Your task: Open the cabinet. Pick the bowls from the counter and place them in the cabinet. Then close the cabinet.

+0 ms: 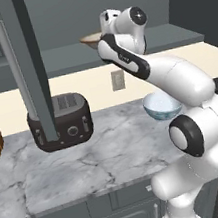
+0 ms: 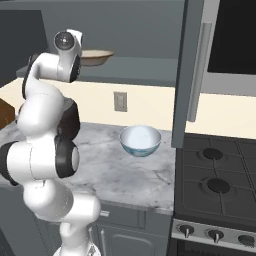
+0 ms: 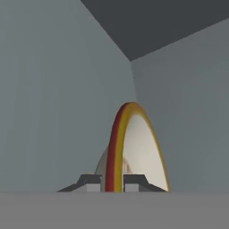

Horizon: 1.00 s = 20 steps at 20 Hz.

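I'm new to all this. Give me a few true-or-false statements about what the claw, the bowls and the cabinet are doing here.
1. The claw is shut on the rim of the cream bowl. True.
2. The blue-patterned bowl is inside the cabinet. False: it sits on the counter.
3. The cabinet doors are closed. False: they stand open.
4. The cream bowl is up at the cabinet shelf. True.
5. A toaster stands on the counter. True.
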### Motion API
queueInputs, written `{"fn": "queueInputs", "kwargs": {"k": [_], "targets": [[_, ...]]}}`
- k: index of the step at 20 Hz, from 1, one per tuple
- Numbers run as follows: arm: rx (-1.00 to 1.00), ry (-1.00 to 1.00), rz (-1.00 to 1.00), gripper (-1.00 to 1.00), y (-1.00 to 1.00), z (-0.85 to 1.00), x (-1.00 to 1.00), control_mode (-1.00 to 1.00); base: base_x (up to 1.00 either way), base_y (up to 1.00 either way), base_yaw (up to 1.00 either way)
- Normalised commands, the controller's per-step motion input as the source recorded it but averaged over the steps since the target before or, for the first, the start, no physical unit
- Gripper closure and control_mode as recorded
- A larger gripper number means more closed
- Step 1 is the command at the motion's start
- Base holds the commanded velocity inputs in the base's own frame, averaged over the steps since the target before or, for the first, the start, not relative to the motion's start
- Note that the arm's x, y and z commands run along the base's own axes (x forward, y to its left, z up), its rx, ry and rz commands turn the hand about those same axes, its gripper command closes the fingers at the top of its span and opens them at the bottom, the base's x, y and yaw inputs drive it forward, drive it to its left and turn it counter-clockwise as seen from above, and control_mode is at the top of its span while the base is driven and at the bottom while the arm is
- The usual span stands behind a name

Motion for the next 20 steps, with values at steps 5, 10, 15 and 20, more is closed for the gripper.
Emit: {"fn": "queueInputs", "kwargs": {"k": [5, 10, 15, 20], "targets": [[0.05, 0.02, 0.0, 1.0, 0.04, -0.07, 0.45, -1.0, 0.0, 0.0, 0.0], [0.0, 0.0, 0.0, 1.0, 0.19, -0.25, 0.39, -1.0, 0.0, 0.0, 0.0], [0.0, 0.0, 0.0, 1.0, 0.26, -0.35, 0.48, -1.0, 0.0, 0.0, 0.0], [0.0, 0.0, 0.0, 1.0, 0.23, -0.44, 0.55, -1.0, 0.0, 0.0, 0.0]]}}
